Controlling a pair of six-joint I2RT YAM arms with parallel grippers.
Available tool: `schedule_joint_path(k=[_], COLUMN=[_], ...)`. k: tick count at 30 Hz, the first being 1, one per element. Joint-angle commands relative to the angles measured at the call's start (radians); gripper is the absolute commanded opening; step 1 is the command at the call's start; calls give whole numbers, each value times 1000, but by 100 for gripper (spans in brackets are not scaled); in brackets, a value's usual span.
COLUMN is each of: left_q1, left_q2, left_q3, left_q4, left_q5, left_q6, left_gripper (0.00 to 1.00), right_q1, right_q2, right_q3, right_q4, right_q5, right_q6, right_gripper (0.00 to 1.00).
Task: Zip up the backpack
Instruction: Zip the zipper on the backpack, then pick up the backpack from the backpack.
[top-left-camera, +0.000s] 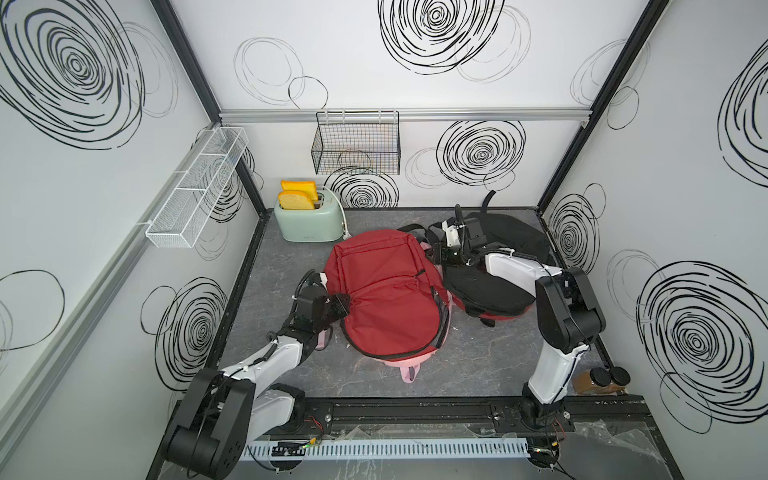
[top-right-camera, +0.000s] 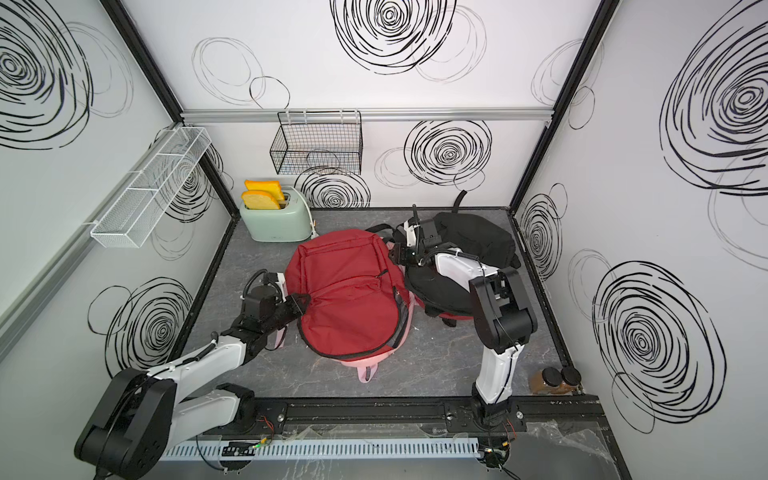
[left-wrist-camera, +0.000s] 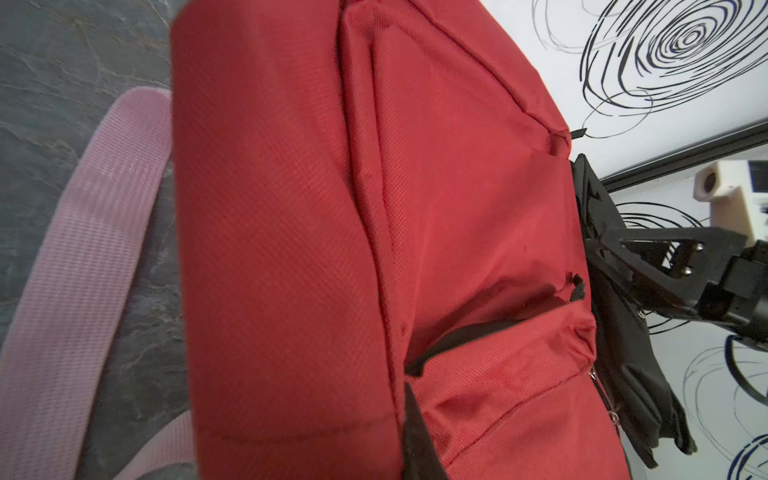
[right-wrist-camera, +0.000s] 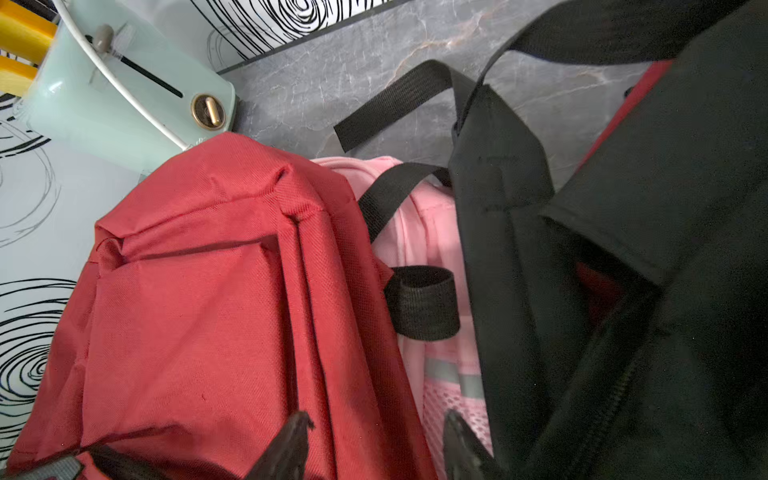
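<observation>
The red backpack (top-left-camera: 386, 291) (top-right-camera: 345, 291) lies flat mid-table on top of a pink one. Along its right side the main zipper gapes (top-left-camera: 437, 305) and grey lining shows. My left gripper (top-left-camera: 343, 305) (top-right-camera: 301, 303) sits at the bag's left edge, shut on a fold of the red fabric (left-wrist-camera: 291, 249); only one dark finger (left-wrist-camera: 417, 432) shows in the left wrist view. My right gripper (top-left-camera: 436, 253) (top-right-camera: 397, 253) hovers at the bag's upper right corner. Its jaws (right-wrist-camera: 378, 419) stand open over the red edge (right-wrist-camera: 199, 311), holding nothing.
A black backpack (top-left-camera: 498, 245) (right-wrist-camera: 665, 249) lies right of the red one, under my right arm. The pink backpack (top-left-camera: 409, 368) (right-wrist-camera: 436, 232) sticks out underneath. A mint toaster (top-left-camera: 309, 220) stands at the back left. Two jars (top-left-camera: 606, 380) are in the front right corner.
</observation>
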Motion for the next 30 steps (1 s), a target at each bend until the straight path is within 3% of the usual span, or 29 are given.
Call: schedule_joint_path(k=[1,13,15,19,22,28,30], left_q1=[19,19,20,22,25,35,40], left_q2=[12,31,37,55,49,-14,-46], left_q3=[18,18,18,15,7,-24,-44], left_q4=[18,37,41,70,97,151,178], left_q5=[-21,-11,-9,12,26,35,36], left_q6=[7,5,7,2,2,15,19], left_gripper=[0,0,0,0,0,1,18], right_q1=[3,41,47,57,78,118,132], right_q2=[25,90,94,82,54,-43,-69], right_q3=[37,61,67,86,110,115,125], right_q4=[14,19,14,-19,-76,-111,-119], right_q5=[-45,-171,-177,-176,-127,-73,-67], right_q6=[1,-6,-9,-21,-46,-42,-28], right_gripper=[55,51,44,13,1,0,0])
